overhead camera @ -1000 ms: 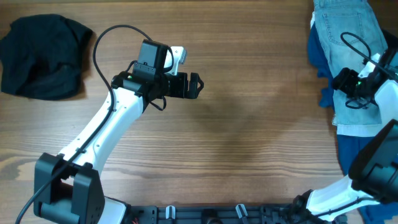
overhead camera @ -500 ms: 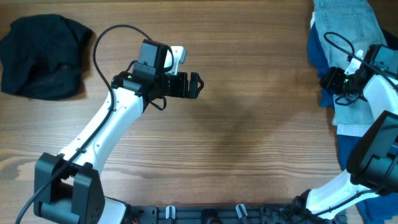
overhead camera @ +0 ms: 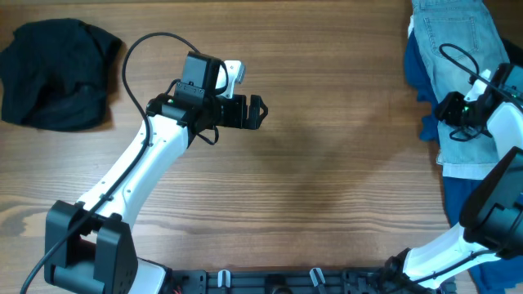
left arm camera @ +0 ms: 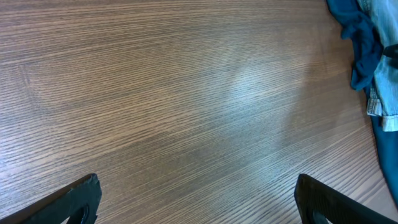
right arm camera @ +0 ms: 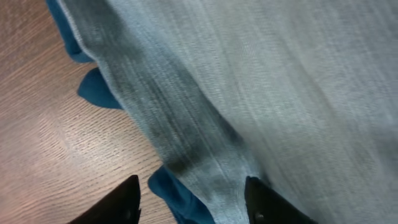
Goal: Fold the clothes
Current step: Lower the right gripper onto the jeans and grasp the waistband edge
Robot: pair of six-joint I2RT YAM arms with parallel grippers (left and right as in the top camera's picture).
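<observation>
Right end effector (right arm camera: 191, 190) over pale denim shorts (right arm camera: 280, 81), jaws apart.

Brown wood-grain table (overhead camera: 327, 163), soft pale glare across its surface

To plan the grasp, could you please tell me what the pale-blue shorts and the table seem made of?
The pale-blue shorts look like washed denim, matte: fine woven streaks, a seam. The table looks like wood or laminate, faintly glossy: straight grain, soft glare.
</observation>
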